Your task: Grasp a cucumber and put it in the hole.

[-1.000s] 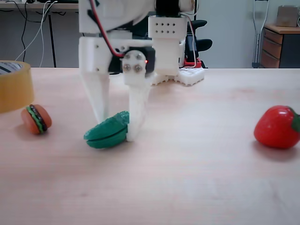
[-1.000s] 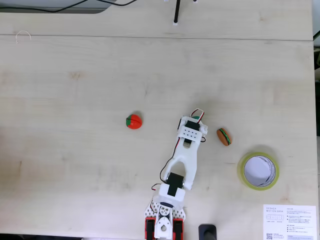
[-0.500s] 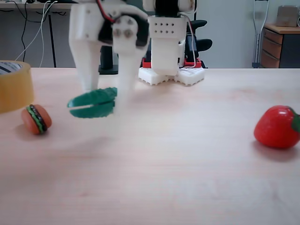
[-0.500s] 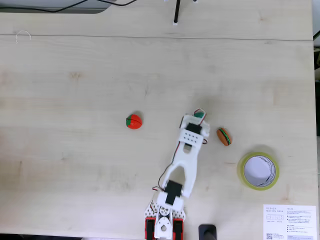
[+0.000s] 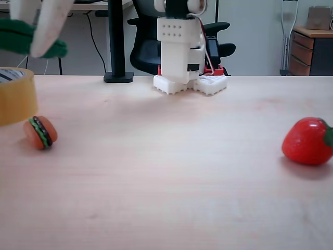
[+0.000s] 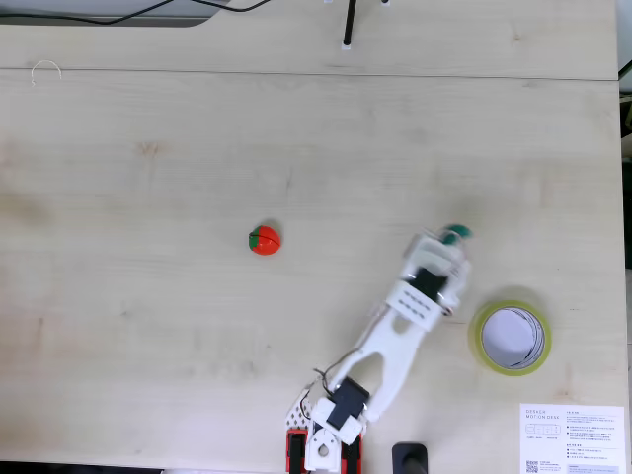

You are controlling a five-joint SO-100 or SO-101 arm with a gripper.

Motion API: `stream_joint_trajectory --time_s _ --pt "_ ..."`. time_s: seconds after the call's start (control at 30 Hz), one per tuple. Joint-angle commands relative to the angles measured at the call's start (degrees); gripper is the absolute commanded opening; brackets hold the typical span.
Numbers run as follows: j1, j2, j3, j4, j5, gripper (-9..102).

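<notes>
The dark-green cucumber (image 5: 14, 37) hangs high above the table at the top left of the low fixed view, with my white gripper (image 5: 32, 46) shut on it. From above, only the cucumber's green tip (image 6: 457, 234) pokes out past the gripper (image 6: 451, 243). The hole is the open middle of the yellow tape roll (image 6: 475, 340), which lies flat on the table to the lower right of the gripper. In the low view the tape roll (image 5: 15, 99) stands at the left edge, below the held cucumber.
A small burger toy (image 5: 40, 132) lies just in front of the tape roll. A red strawberry toy (image 5: 308, 140) (image 6: 264, 240) sits far off on the other side. The arm's base (image 5: 187, 78) stands at the table's edge. A paper card (image 6: 573, 434) lies in a corner.
The gripper has lifted the cucumber off the table and swung it towards the tape roll, leftwards in the low view and rightwards from above. The arm now covers the burger from above.
</notes>
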Motion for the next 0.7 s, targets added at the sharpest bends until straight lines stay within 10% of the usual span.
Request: stream_joint_trajectory --time_s 0.0,0.67 --pt "6.15 4.83 -4.75 0.62 0.0 5" --pt "25.75 -7.73 -16.35 0.62 0.0 5"
